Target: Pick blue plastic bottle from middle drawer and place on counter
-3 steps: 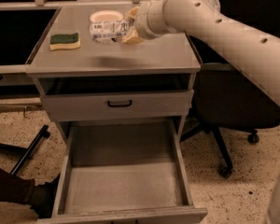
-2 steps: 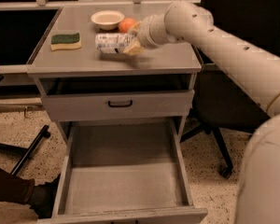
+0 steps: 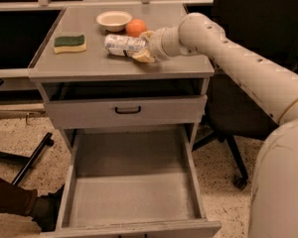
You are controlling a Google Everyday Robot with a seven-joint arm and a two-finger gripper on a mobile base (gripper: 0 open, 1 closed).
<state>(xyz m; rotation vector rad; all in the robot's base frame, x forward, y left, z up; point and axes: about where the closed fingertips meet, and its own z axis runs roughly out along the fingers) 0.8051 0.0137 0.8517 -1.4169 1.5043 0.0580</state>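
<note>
Arm: one pale, rounded arm [image 3: 238,58] is reaching in from the near right, stretching leftward and toward the far side.
Wrist: the wrist [image 3: 164,42] is lying low and pointing left.
Gripper: the gripper [image 3: 142,46] is sitting low over the right part of the counter [image 3: 99,66].
Fingers: two yellowish fingers [image 3: 143,57] are releasing the right end of the blue plastic bottle [image 3: 120,44], one on its far side, one on its near side.
Body: a broad pale shell [image 3: 280,182] is filling the near right corner.
</note>
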